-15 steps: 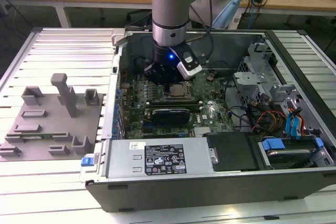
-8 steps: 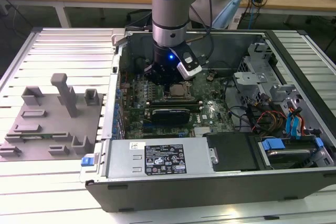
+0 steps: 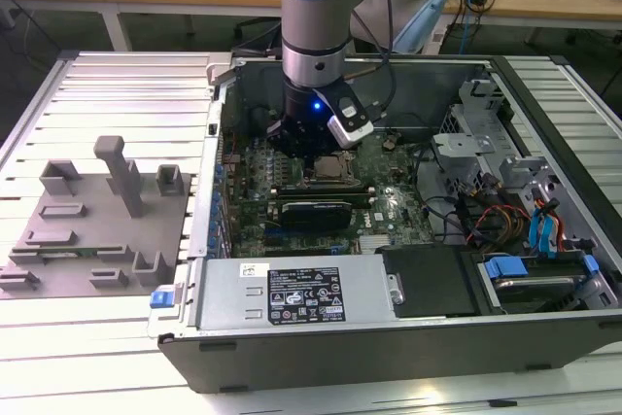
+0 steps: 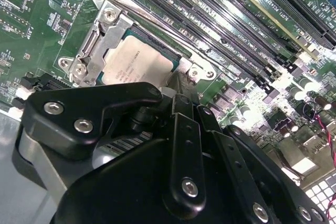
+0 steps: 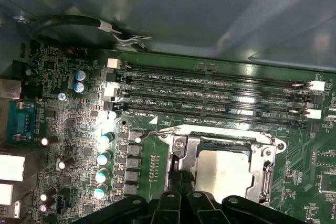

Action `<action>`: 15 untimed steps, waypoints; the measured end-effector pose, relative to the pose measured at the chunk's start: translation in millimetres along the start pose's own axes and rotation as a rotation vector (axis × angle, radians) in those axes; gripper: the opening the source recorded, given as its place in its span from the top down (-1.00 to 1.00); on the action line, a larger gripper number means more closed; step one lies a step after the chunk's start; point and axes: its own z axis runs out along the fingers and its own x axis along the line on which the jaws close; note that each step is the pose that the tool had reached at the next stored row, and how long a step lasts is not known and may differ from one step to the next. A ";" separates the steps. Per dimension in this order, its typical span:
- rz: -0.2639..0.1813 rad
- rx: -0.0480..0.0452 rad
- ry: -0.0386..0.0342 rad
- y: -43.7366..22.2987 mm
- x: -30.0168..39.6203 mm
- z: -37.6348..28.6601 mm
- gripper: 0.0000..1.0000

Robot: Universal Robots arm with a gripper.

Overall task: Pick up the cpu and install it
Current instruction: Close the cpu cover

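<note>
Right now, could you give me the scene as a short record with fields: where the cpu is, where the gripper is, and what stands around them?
cpu: silver top, lying inside the socket frame
gripper: low over the socket frame, close to the cpu; contact unclear
memory slots: beside the socket frame
fixture tray: outside the case, at the exterior view's left

Silver-topped square cpu (image 4: 137,65) lies flat, seated in socket frame (image 4: 94,45).
</note>
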 end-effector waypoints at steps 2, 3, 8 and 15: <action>0.000 0.0002 0.0002 -0.1 0.1 1.0 0.79; 0.000 0.0003 0.0002 -0.1 0.1 1.0 0.79; 0.000 0.0000 0.0001 0.0 0.1 1.4 0.79; 0.000 -0.0011 -0.0006 0.1 -0.1 -0.4 0.79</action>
